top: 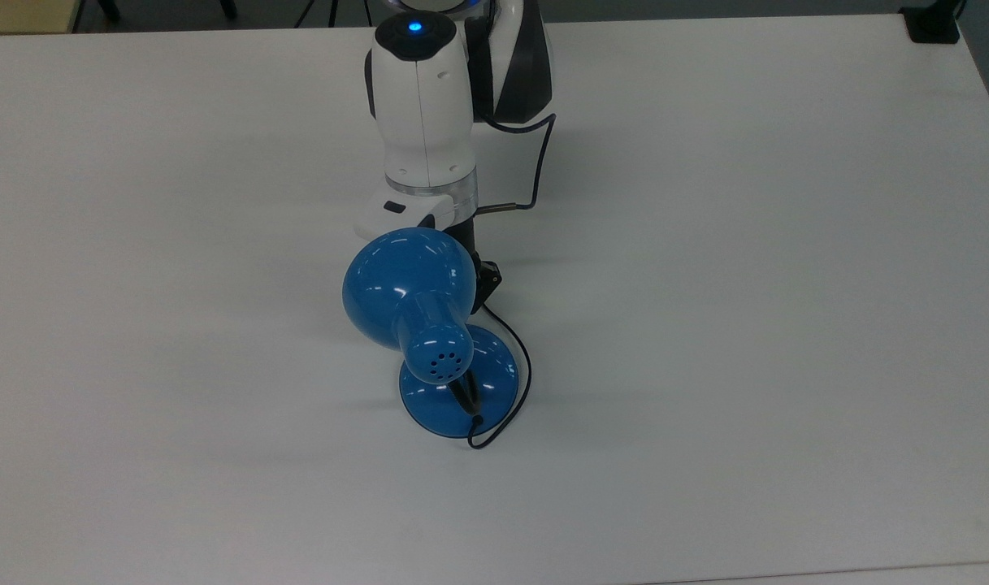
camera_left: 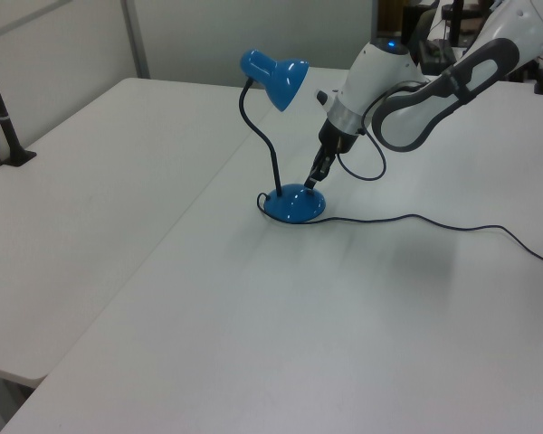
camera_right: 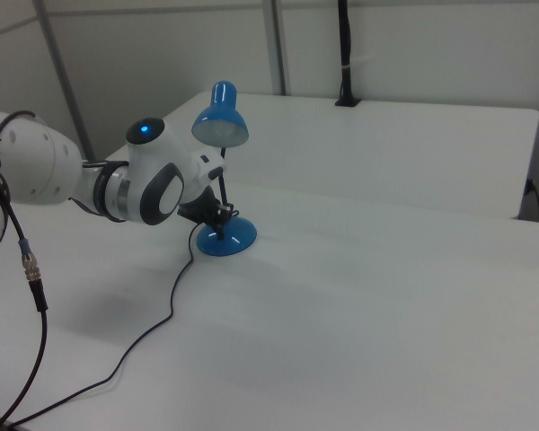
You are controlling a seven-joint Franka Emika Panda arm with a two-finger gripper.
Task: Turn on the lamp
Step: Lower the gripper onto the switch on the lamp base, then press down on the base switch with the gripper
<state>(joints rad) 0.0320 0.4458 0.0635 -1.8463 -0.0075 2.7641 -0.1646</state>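
Note:
The lamp is glossy blue: a dome shade (camera_left: 276, 77) on a curved black neck above a round base (camera_left: 294, 203). In the top view the shade (top: 405, 280) and its holed narrow end cover part of the base (top: 498, 382). No glow shows inside the shade (camera_right: 222, 126). My gripper (camera_left: 312, 182) points down and slants in, its tip just above the far edge of the base, under the shade. The right view puts the gripper (camera_right: 219, 215) right at the base (camera_right: 229, 238). In the top view the shade hides most of it.
The lamp's thin black cord (camera_left: 416, 218) trails across the white table (camera_left: 253, 344) to the left view's right. A black clamped post (camera_left: 4, 127) stands at the left view's far left. Another black post (camera_right: 344, 54) rises at the back of the right view.

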